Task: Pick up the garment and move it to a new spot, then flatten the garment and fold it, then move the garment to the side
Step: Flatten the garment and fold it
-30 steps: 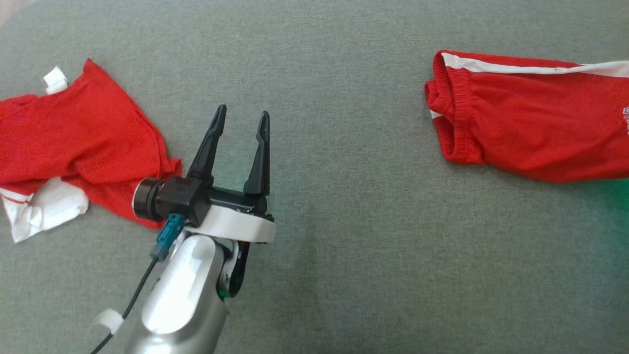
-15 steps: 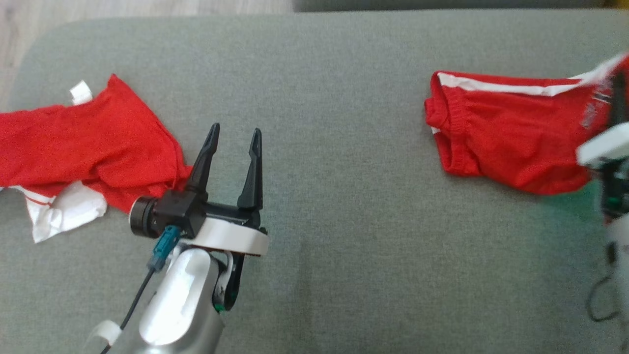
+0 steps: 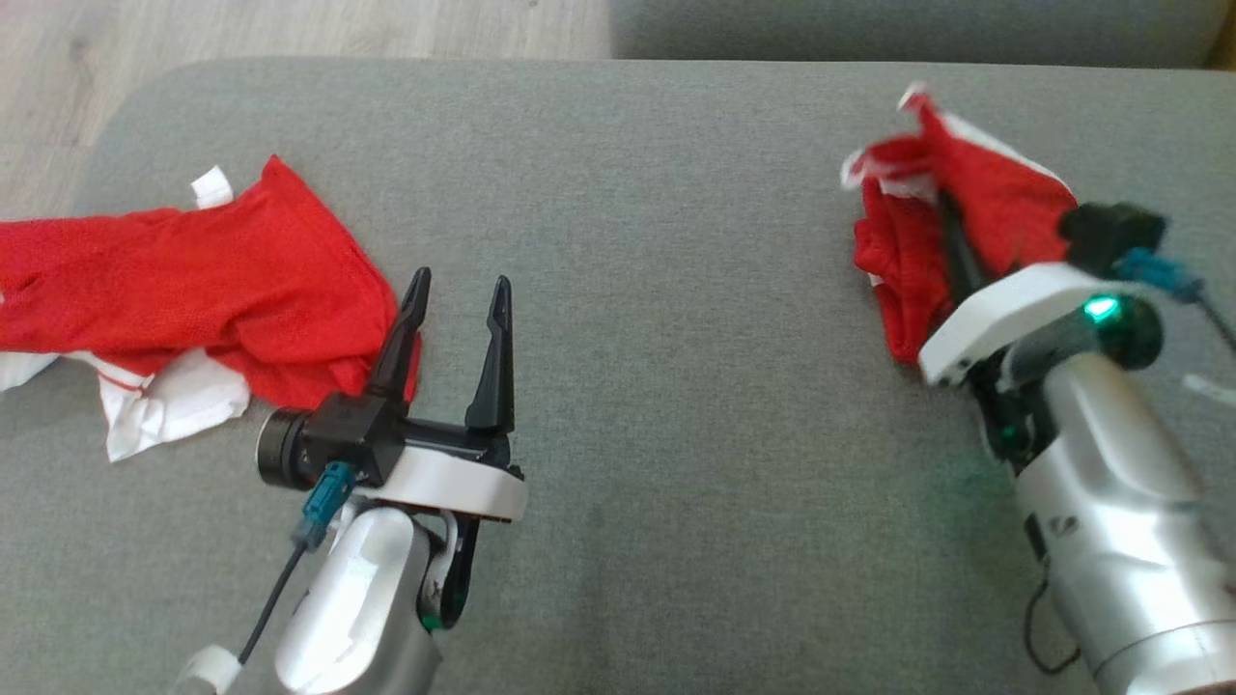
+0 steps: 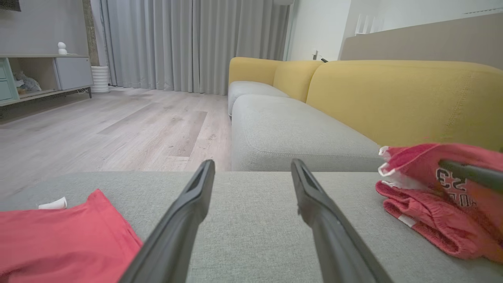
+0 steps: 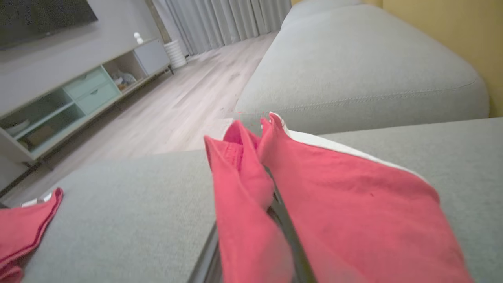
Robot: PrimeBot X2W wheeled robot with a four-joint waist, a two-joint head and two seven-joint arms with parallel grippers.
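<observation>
Since the earlier picture the red garment [image 3: 995, 208] is bunched up and lifted at the right of the grey cushion [image 3: 676, 290], clamped in the right gripper [image 3: 951, 241]; the left gripper [image 3: 454, 290] is held wide open, empty. The pick-up, moving and flattening are judged done; folding is under way, and moving it to the side remains.

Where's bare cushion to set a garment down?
Free: wide middle of the cushion, between the left gripper and the bunched garment in the right gripper. Crowded: left end under the spread garment, and far right.

even soft daylight; right wrist view slightly blurred.
</observation>
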